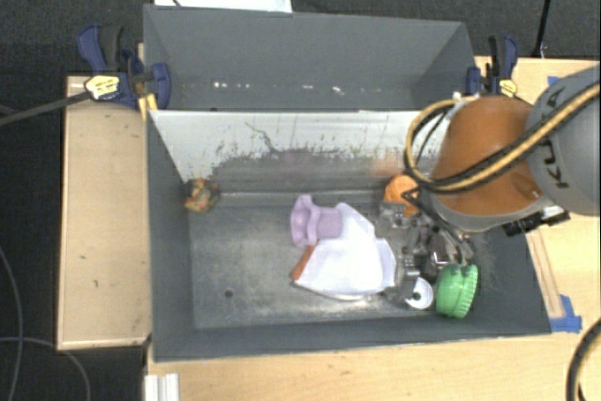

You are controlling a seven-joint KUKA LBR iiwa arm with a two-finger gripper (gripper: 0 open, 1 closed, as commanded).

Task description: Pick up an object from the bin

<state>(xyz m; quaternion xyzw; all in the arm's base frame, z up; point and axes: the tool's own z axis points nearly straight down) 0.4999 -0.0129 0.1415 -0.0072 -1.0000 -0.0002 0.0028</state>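
Nearest, in the near right corner of the grey bin (pixel 235 291), lies a green ridged round thing (pixel 457 288). The gripper (pixel 418 282) is low just left of it, between it and a crumpled white cloth (pixel 349 266) lying mid-floor. Whether the gripper is open or closed cannot be told, nor whether it touches either one. A pale purple soft thing (pixel 315 221) rests against the cloth's far left edge. Farther back, an orange ball (pixel 398 191) peeks out beside the wrist's orange cover (pixel 484 160). A small brownish thing (pixel 200 195) sits in the far left corner.
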